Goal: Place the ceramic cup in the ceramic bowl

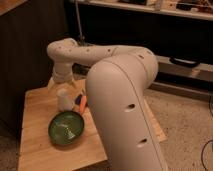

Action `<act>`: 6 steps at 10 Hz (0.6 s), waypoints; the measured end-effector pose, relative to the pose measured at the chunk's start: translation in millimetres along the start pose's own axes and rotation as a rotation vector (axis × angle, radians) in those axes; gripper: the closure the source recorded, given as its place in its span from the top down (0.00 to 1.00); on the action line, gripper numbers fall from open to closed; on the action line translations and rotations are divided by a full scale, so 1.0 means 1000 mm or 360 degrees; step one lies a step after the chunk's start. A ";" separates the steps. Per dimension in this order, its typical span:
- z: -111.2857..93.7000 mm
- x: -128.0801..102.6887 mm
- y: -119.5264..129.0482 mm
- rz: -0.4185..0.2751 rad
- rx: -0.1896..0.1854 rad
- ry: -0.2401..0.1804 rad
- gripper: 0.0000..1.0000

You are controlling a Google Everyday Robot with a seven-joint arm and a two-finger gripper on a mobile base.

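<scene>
Pale wooden worktop (37, 120) on speckled floor (185, 120) — dark cabinet wall (27, 45) left, dim shelving (165, 30) behind; the tool (62, 82) hangs above the worktop's far side.

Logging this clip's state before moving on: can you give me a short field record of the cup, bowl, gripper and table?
cup: ceramic cup, white, upright, behind the bowl, not in it
bowl: ceramic bowl, green, empty, on wooden table
gripper: gripper directly above the cup
other: orange-and-blue object beside the cup
</scene>
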 end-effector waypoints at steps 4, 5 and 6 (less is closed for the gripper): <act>0.030 0.001 0.012 -0.0077 0.0047 -0.0016 0.80; 0.043 0.002 0.010 -0.0078 0.0064 -0.0004 0.80; 0.053 0.004 0.012 -0.0085 0.0073 0.0010 0.80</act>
